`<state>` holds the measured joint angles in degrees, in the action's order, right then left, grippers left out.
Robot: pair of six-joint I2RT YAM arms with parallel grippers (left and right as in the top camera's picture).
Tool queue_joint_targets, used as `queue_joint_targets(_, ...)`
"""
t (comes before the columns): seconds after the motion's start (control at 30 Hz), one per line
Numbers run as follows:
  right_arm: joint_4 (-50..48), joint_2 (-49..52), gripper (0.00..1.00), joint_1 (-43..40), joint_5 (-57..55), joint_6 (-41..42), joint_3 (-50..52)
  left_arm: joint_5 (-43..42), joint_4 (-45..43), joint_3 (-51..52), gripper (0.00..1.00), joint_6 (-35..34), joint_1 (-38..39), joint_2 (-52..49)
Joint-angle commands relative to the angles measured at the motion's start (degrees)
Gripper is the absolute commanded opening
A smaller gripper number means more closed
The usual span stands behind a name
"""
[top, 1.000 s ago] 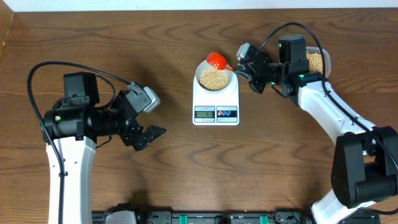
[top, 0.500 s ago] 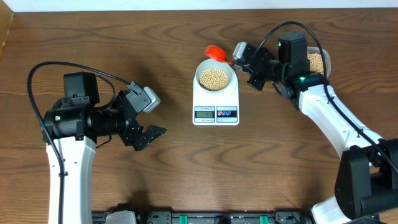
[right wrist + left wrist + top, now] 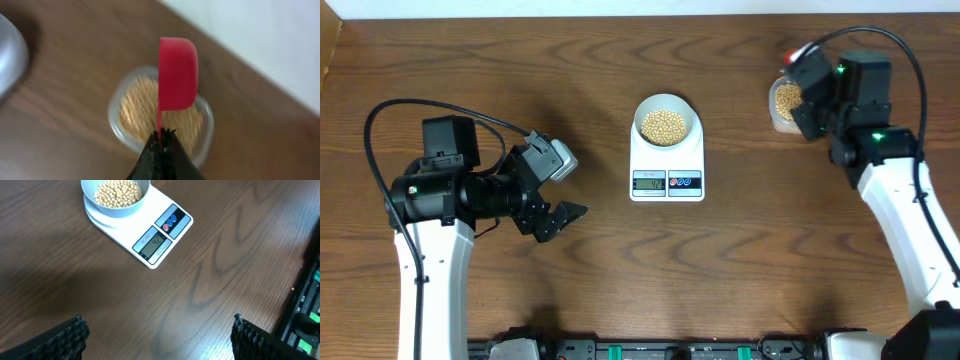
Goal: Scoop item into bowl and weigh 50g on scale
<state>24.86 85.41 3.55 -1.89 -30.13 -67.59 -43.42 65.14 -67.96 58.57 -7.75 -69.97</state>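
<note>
The pale bowl (image 3: 666,122) holds tan beans (image 3: 662,123) and stands on the white scale (image 3: 667,165) at the table's middle; both also show in the left wrist view, the bowl (image 3: 116,200) on the scale (image 3: 150,235). My right gripper (image 3: 162,136) is shut on the handle of a red scoop (image 3: 177,72), held over the clear tub (image 3: 202,131) of beans (image 3: 142,107). In the overhead view the gripper (image 3: 804,80) is at the tub (image 3: 782,101). My left gripper (image 3: 556,218) is open and empty, left of the scale.
The table's back edge meets a white wall (image 3: 260,40) just behind the tub. A black rail with connectors (image 3: 650,350) runs along the table's front edge.
My right arm has swung the red scoop away from the bowl, to the right, and now holds it over the clear tub. The left arm has not moved.
</note>
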Motion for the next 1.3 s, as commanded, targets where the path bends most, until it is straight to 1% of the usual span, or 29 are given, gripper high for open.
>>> queue_joint_targets(0.0, 2.29, 1.81, 0.01, -1.62, -3.98, 3.82, 0.11, -0.92, 0.2, -1.53, 0.93, 0.74, 0.11, 0.37)
queue_joint_targets(0.07, 2.14, 2.97, 0.01, -2.93, -3.39, 9.42, 0.11, -0.92, 0.2, -1.55, 0.93, 0.74, 0.11, 0.37)
queue_joint_targets(0.13, 1.75, 3.52, 0.01, -4.26, -1.42, 11.87, 0.11, -0.92, 0.2, -1.55, 0.93, 0.74, 0.11, 0.37)
queue_joint_targets(0.3, 2.38, 5.64, 0.01, -7.04, 0.39, 15.26, 0.11, -0.92, 0.2, -1.55, 0.93, 0.74, 0.11, 0.37)
queue_joint_targets(0.5, 1.07, 10.75, 0.01, -7.48, 1.66, 19.28, 0.11, -0.92, 0.2, -1.53, 0.93, 0.74, 0.11, 0.37)
queue_joint_targets(0.57, 0.26, 12.68, 0.01, -7.48, 3.28, 20.98, 0.11, -0.92, 0.2, -1.55, 0.93, 0.74, 0.11, 0.37)
queue_joint_targets(0.63, -0.68, 14.05, 0.01, -7.48, 7.89, 23.54, 0.11, -0.92, 0.2, -1.55, 0.93, 0.74, 0.11, 0.37)
queue_joint_targets(0.67, -1.18, 14.38, 0.01, -7.48, 11.43, 24.57, 0.11, -0.92, 0.2, -1.55, 0.93, 0.74, 0.11, 0.37)
queue_joint_targets(0.77, -2.1, 14.36, 0.01, -7.61, 16.5, 27.28, 0.11, -0.92, 0.2, -1.55, 0.93, 0.74, 0.11, 0.37)
queue_joint_targets(1.0, -1.46, 14.36, 0.01, -9.44, 22.01, 33.64, 0.11, -0.92, 0.2, -1.53, 0.93, 0.74, 0.11, 0.37)
queue_joint_targets(1.17, -0.15, 14.36, 0.01, -12.44, 22.34, 36.3, 0.11, -0.92, 0.2, -1.53, 0.93, 0.74, 0.11, 0.37)
queue_joint_targets(1.27, -0.2, 14.36, 0.01, -14.38, 26.45, 38.25, 0.11, -0.92, 0.2, -1.55, 0.93, 0.74, 0.11, 0.37)
